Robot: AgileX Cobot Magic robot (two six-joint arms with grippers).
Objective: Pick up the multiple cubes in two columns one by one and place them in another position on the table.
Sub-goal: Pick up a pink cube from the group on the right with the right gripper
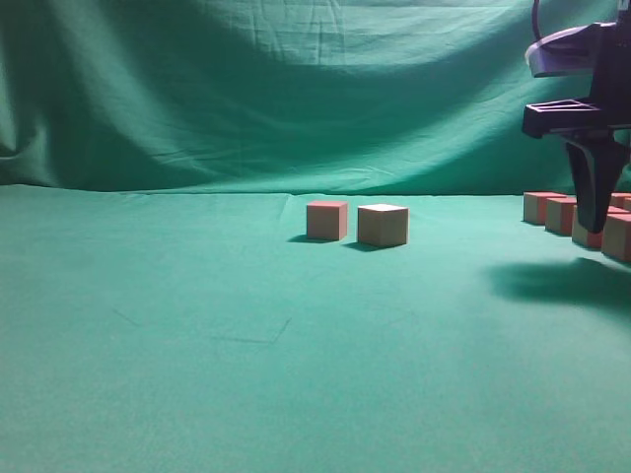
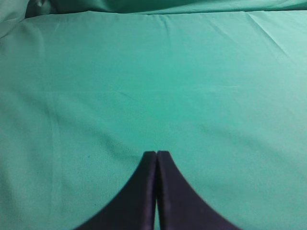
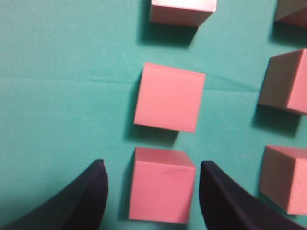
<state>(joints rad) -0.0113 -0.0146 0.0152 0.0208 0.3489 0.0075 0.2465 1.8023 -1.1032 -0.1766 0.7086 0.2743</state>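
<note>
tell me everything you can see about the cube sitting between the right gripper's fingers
The cube looks like a small wooden block with a pinkish-red top face bearing a faint scuff. It sits flat on the green table, nearest in its column, apart from the next cube beyond it. The right gripper straddles it, black fingers on either side with green showing in the gaps, so nothing but the table seems to touch it.

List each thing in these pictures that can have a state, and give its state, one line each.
left gripper: shut, empty, above bare table.
right gripper: open, jaws either side of a cube, not gripping.
two cubes: resting at mid-table, apart from the columns.
remaining cubes: resting in columns.
</note>
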